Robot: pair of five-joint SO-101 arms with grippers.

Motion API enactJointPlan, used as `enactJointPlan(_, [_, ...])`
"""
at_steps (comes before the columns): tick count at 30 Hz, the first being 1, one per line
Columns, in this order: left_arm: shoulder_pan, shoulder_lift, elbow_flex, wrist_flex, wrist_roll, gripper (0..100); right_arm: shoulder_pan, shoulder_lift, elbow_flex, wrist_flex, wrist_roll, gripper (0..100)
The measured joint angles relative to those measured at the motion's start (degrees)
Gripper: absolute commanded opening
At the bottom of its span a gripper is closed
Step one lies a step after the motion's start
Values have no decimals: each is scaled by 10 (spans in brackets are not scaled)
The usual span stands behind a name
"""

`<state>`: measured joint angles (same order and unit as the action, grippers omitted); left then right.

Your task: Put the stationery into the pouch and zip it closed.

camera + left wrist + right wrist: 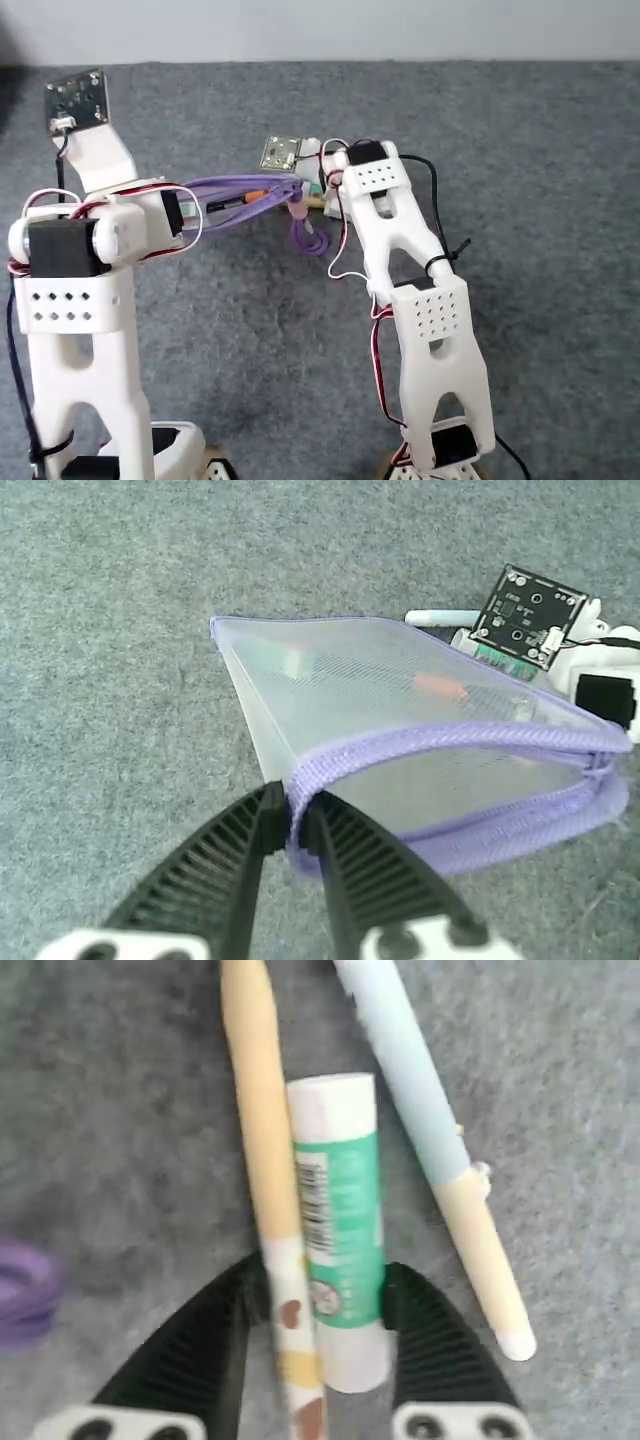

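Observation:
A translucent pouch [240, 195] with purple zip trim hangs just above the carpet. My left gripper [200, 210] is shut on its end. In the left wrist view my gripper [295, 825] pinches the purple edge of the pouch [400, 730], and something orange shows inside. My right gripper [322, 190] points down at the carpet. In the right wrist view my gripper [325, 1290] holds a green and white glue stick [335, 1220] and a yellow pen [255, 1110] pressed together between its fingers. A light blue and cream pen [410, 1070] lies beside them.
The pouch's purple wrist strap [310, 238] coils on the grey carpet beside the right arm, and a loop of the strap [25, 1290] shows in the right wrist view. The right arm's camera board [530, 615] sits just past the pouch, with a white pen [440, 615] next to it.

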<state>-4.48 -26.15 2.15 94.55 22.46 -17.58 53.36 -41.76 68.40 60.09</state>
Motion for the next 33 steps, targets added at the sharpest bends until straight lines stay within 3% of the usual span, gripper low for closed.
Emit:
enactJointPlan(5, [0, 0, 0, 0, 0, 10, 0, -18, 3, 48, 0, 9])
enactJointPlan(18, [0, 0, 0, 0, 0, 10, 19, -94, 11, 212, -100, 12])
enactJointPlan(21, [0, 0, 0, 0, 0, 10, 18, -100, 11, 215, -129, 27])
enactJointPlan(28, [0, 0, 0, 0, 0, 10, -23, -100, 11, 178, -164, 230])
enactJointPlan(33, [0, 0, 0, 0, 0, 10, -27, -83, 11, 118, -156, 181])
